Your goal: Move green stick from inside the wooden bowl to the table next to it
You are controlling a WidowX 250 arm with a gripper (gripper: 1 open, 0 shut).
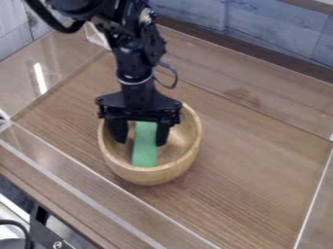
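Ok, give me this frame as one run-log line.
phase: reaching | tool: open, pointing down into wooden bowl, fingers either side of green stick | stick: in bowl, not gripped | table: no stick on it

Green stick [147,146] — flat bright-green bar, matte, still inside the wooden bowl [152,171], leaning tilted against the inner wall, upper end near the far rim. Bowl: round, light tan, thick-walled, upright on the tabletop [247,117] — brown wood-grain planks, clear acrylic walls around.
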